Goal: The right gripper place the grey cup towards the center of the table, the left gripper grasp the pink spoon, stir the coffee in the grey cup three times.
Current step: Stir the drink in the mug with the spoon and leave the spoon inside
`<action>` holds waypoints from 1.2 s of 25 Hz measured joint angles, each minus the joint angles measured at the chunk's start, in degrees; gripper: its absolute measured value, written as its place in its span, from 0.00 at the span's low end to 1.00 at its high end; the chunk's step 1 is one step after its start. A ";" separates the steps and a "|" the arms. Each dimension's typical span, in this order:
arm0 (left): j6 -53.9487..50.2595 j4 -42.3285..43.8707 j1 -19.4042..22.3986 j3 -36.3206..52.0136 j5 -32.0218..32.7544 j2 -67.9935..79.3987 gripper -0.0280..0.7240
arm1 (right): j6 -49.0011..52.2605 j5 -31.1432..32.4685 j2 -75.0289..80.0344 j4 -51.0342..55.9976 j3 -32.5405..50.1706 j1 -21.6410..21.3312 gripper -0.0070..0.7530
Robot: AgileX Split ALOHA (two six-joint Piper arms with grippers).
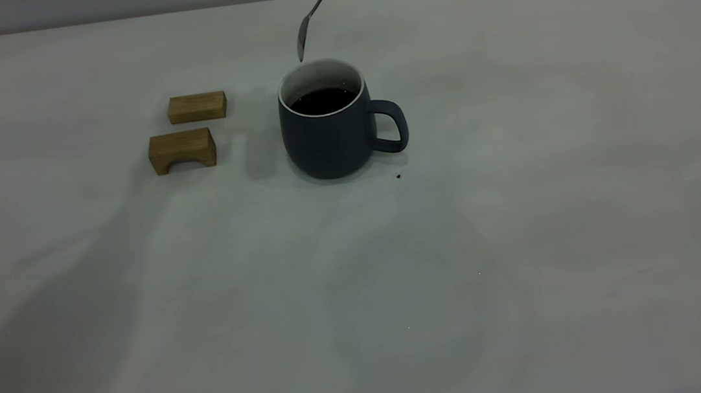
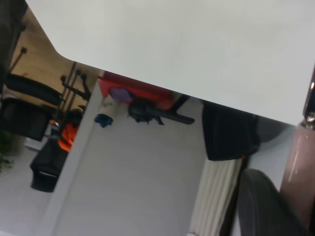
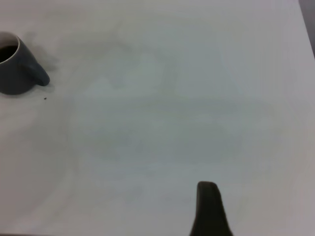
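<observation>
We see the grey cup (image 1: pixel 328 130) standing upright on the table (image 1: pixel 524 237), coffee (image 1: pixel 323 101) exposed, handle turned right. The pink spoon (image 1: pixel 308 24) hangs bowl-down just above its far rim, presumably poised for stirring. Neither gripper's fingers show enough to tell. Two wooden blocks (image 1: pixel 190 132) sit left.

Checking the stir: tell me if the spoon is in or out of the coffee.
Out. The spoon hangs above the cup rim, clear of the coffee.
</observation>
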 joint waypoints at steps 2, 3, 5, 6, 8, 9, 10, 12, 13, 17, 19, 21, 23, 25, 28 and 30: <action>0.32 -0.55 0.46 0.00 -0.42 0.89 0.24 | 0.00 0.00 -0.05 0.00 0.00 0.00 0.77; 0.87 -0.86 0.65 0.00 -0.69 1.51 0.24 | 0.00 0.00 -0.05 0.00 0.00 0.00 0.77; 2.45 -2.12 0.75 0.00 -1.65 2.82 0.24 | 0.00 0.06 -0.05 0.00 0.00 0.00 0.77; 3.73 -3.28 0.75 0.00 -2.44 3.68 0.24 | 0.00 0.06 -0.05 0.00 0.00 0.00 0.77; 7.11 -6.16 0.75 0.00 -3.41 5.49 0.24 | 0.00 0.06 -0.05 0.00 0.00 0.00 0.77; 8.67 -7.81 0.75 0.00 -3.76 6.52 0.24 | 0.00 0.06 -0.05 0.00 0.00 0.00 0.77; 10.31 -9.37 0.75 0.00 -4.01 7.52 0.24 | 0.00 0.06 -0.05 0.00 0.00 0.00 0.77; 12.74 -11.52 0.75 0.00 -4.11 9.11 0.24 | 0.00 0.06 -0.05 0.00 0.00 0.00 0.77; 13.42 -12.07 0.75 0.00 -4.00 9.81 0.24 | 0.00 0.06 -0.05 0.00 0.00 0.00 0.77; 14.14 -12.44 0.75 0.00 -2.00 11.46 0.24 | 0.00 0.06 -0.05 0.00 0.00 0.00 0.77; 14.14 -12.44 0.88 0.00 -0.40 11.82 0.24 | 0.00 0.06 -0.05 0.00 0.00 0.00 0.77; 14.16 -11.80 1.41 0.00 1.26 11.97 0.24 | 0.00 0.06 -0.05 0.00 0.00 0.00 0.77; 14.16 -10.70 2.51 0.00 1.33 11.97 0.24 | 0.00 0.06 -0.05 0.00 0.00 0.00 0.77; 14.21 -10.25 3.77 0.00 1.33 11.97 0.24 | 0.00 0.06 -0.05 0.00 0.00 0.00 0.77; 14.21 -10.24 5.13 0.00 -0.26 11.97 0.24 | 0.00 0.06 -0.05 0.00 0.00 0.00 0.77; 14.42 -10.74 5.24 0.00 -2.22 11.97 0.24 | 0.00 0.06 -0.05 0.00 0.00 0.00 0.77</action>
